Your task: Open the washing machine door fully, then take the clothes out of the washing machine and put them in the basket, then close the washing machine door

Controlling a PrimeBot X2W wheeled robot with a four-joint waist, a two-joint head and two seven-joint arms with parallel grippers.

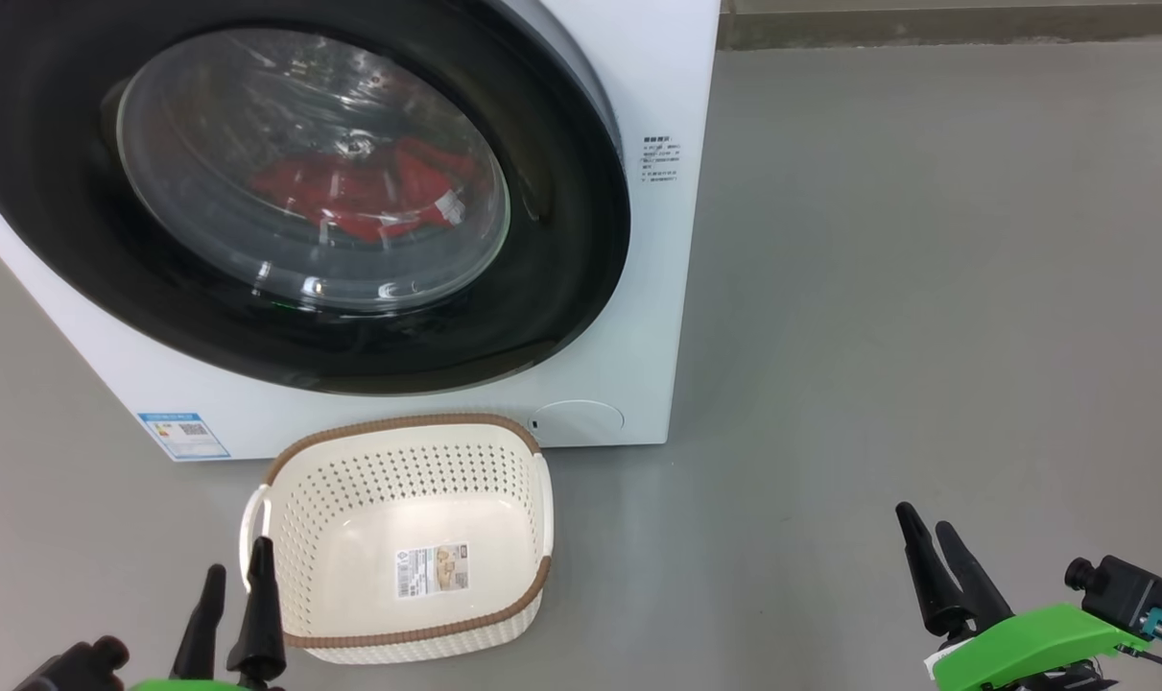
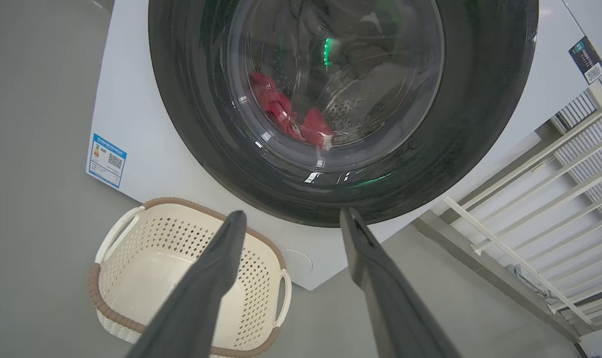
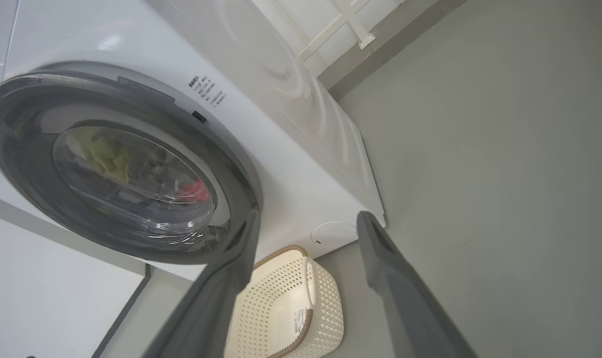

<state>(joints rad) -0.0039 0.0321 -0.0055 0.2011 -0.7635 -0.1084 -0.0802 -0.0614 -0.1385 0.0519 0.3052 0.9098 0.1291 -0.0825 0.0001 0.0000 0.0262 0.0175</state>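
Note:
The white washing machine (image 1: 638, 317) stands ahead with its round black-rimmed door (image 1: 561, 259) shut against the front. Red clothes (image 1: 369, 197) lie in the drum behind the glass, also red clothes (image 2: 286, 112) in the left wrist view. The cream basket (image 1: 403, 437) sits empty on the floor below the door, a label sticker on its bottom. My left gripper (image 1: 235, 571) is open at the basket's near left corner. My right gripper (image 1: 926, 523) is open over bare floor, far right of the basket. In each wrist view the fingers (image 2: 206, 288) (image 3: 395, 278) stand apart with nothing between them.
Grey floor (image 1: 926, 288) stretches to the right of the machine. A wall base (image 1: 926, 24) runs along the back. A white slatted rack (image 2: 544, 199) stands beside the machine in the left wrist view. A blue energy sticker (image 1: 182, 434) and a round lower flap (image 1: 578, 422) mark the machine's front.

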